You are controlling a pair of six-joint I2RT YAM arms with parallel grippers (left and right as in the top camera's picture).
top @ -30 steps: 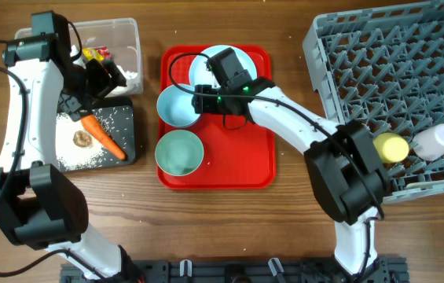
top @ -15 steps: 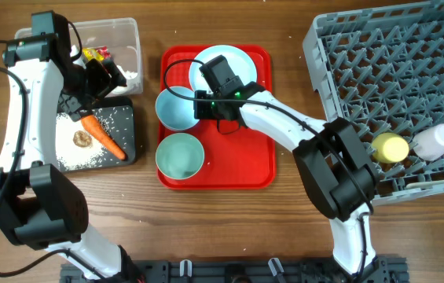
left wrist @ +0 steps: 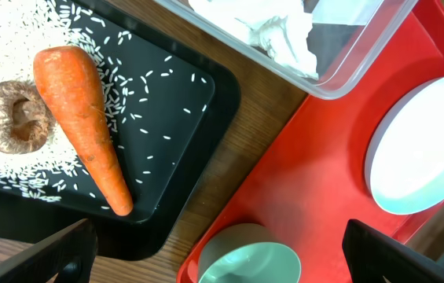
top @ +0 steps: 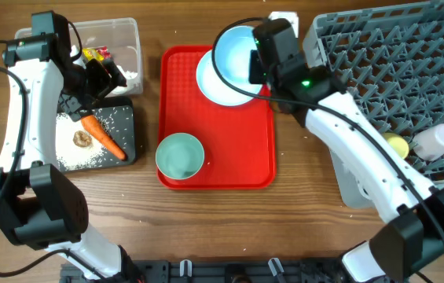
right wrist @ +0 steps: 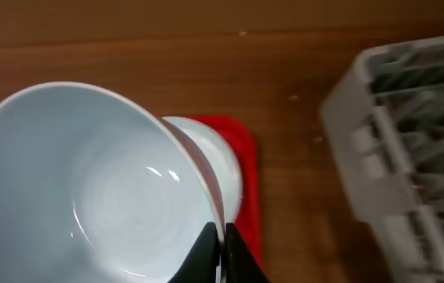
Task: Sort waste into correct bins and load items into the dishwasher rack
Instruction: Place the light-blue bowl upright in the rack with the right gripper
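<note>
Lifted since half a second ago: white-blue bowl [top: 233, 49], off the red tray [top: 237, 149] and up over its far right corner, close to the dishwasher rack [top: 394, 63]. Swung along with it: right arm, from a low leftward reach over the tray to a long stretch up past the rack's left edge, wrist at the far end. Clamped on the bowl's rim: right gripper [right wrist: 220, 250], one finger inside, one outside, jaws nearly together. Bowl tilted, pale inside facing the wrist camera. Below it, partly covered in overhead: pale blue plate [top: 220, 85], flat on the tray's far end. No change at left arm: same bend up the table's left side, wrist over the seam between clear tub [left wrist: 339, 75] and black tray [left wrist: 194, 94]. Left gripper [left wrist: 220, 255] spread wide, nothing held, fingers [left wrist: 49, 255] at the lower corners of the wrist view.

On black tray: carrot [left wrist: 84, 130] lying diagonal, brown lump [left wrist: 13, 118] just beside it, rice grains [left wrist: 17, 31] scattered around both. In the tub: tissue [left wrist: 277, 31] and wrappers [top: 96, 53]. Teal bowl [top: 179, 154] upright on the red tray's near left corner. Yellow cup [top: 394, 145] and pink cup [top: 435, 140] on their sides, next to each other in the rack's near right part.
</note>
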